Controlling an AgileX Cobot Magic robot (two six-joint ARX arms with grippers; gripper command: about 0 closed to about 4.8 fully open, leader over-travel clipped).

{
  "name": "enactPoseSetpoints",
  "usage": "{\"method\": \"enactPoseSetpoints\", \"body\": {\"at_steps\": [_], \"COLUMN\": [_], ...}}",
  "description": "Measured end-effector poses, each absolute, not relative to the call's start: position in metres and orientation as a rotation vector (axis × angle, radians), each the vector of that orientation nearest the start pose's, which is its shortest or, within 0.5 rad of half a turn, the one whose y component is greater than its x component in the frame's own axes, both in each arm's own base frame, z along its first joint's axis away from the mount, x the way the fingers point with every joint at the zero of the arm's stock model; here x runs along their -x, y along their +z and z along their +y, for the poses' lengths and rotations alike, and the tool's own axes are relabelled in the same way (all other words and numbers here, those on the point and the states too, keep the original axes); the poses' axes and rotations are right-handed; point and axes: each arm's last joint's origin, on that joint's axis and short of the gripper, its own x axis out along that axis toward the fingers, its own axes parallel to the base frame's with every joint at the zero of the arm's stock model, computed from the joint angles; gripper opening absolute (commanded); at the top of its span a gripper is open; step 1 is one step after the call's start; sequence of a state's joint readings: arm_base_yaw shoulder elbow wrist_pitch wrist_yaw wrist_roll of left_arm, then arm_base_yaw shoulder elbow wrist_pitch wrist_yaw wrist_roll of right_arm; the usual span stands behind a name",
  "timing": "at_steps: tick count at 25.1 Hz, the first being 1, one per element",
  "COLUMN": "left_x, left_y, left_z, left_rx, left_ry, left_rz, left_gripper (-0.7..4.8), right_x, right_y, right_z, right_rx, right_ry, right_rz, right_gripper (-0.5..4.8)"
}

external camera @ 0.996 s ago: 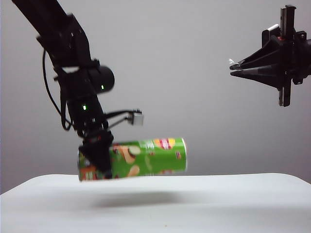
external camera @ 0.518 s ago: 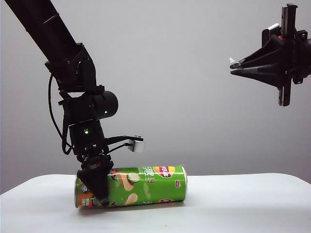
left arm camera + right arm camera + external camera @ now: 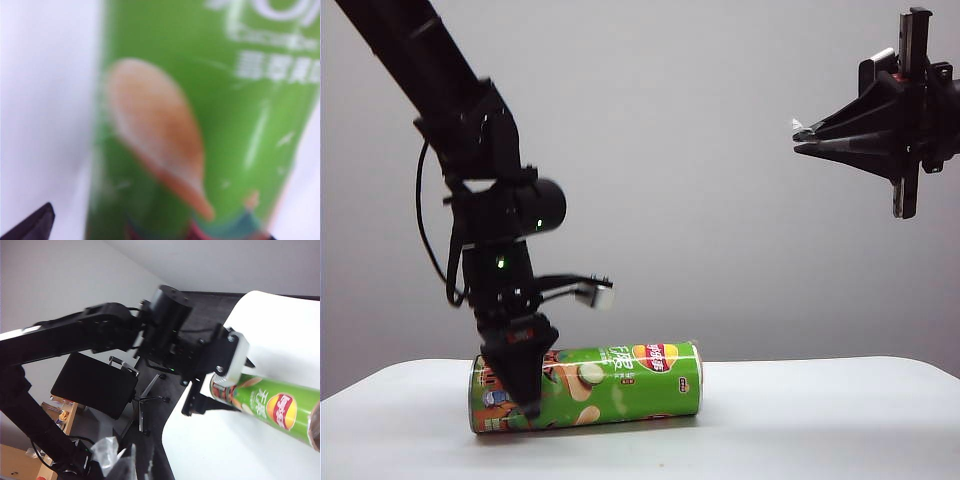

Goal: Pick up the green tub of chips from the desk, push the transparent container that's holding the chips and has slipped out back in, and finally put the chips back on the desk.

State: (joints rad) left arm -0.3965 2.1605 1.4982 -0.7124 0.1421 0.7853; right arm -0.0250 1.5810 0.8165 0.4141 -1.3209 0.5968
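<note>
Green Lay's chip tub (image 3: 586, 386) lies sideways on white desk (image 3: 820, 420); left gripper (image 3: 520, 385) straddles its 9 o'clock end, jaws parted. Right gripper (image 3: 802, 137), 2 o'clock, looks nearly closed, empty. Tub light, smooth, rolls easily; not gripped.

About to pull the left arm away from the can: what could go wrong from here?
1. The green tub of chips lies on its side on the desk, so it could roll.
2. The left tool straddles it; a sideways retreat might drag it.
3. The right tool hangs high up, too far away to catch it.
</note>
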Motion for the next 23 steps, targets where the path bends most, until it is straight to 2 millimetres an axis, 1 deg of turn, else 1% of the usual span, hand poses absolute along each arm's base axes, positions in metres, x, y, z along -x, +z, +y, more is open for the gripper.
{"method": "enactPoseSetpoints", "body": {"at_steps": [1,4,5,6,7,8,11,13,15,17,20,21,22,23], "left_x": [-0.381,-0.377,-0.372,-0.367,-0.358,-0.352,-0.334,-0.324,-0.312,-0.298,-0.276,-0.270,-0.257,-0.249], "left_y": [0.138,0.159,0.170,0.177,0.191,0.200,0.229,0.245,0.264,0.287,0.324,0.333,0.349,0.358], "left_z": [-0.164,-0.163,-0.161,-0.158,-0.154,-0.151,-0.142,-0.137,-0.131,-0.124,-0.114,-0.111,-0.104,-0.099], "left_rx": [-0.833,-0.824,-0.818,-0.816,-0.819,-0.827,-0.837,-0.832,-0.820,-0.812,-0.783,-0.772,-0.730,-0.699], "left_ry": [-0.947,-0.922,-0.915,-0.914,-0.913,-0.905,-0.851,-0.823,-0.777,-0.717,-0.637,-0.622,-0.584,-0.557], "left_rz": [1.114,1.087,1.101,1.121,1.156,1.177,1.219,1.227,1.224,1.184,1.067,1.038,0.984,0.957], "left_gripper": [4.79,4.79,4.79,4.79,4.79,4.79,4.79,4.79,4.79,4.79,4.79,4.79,4.79,4.79], "right_x": [-0.312,-0.312,-0.312,-0.312,-0.312,-0.312,-0.311,-0.309,-0.304,-0.297,-0.279,-0.273,-0.258,-0.250], "right_y": [0.215,0.215,0.216,0.215,0.216,0.216,0.216,0.218,0.225,0.237,0.255,0.259,0.264,0.265], "right_z": [0.020,0.020,0.020,0.020,0.020,0.020,0.020,0.020,0.018,0.016,0.009,0.008,0.008,0.008], "right_rx": [-0.740,-0.740,-0.740,-0.740,-0.740,-0.741,-0.748,-0.760,-0.756,-0.730,-0.653,-0.627,-0.565,-0.539], "right_ry": [1.168,1.168,1.168,1.170,1.179,1.181,1.202,1.199,1.181,1.117,0.953,0.913,0.819,0.787], "right_rz": [0.675,0.674,0.674,0.675,0.677,0.678,0.687,0.698,0.689,0.656,0.601,0.596,0.614,0.636], "right_gripper": [0.39,0.39,0.39,0.35,0.04,-0.08,-0.09,-0.09,-0.09,-0.09,-0.09,-0.09,-0.09,-0.09]}}
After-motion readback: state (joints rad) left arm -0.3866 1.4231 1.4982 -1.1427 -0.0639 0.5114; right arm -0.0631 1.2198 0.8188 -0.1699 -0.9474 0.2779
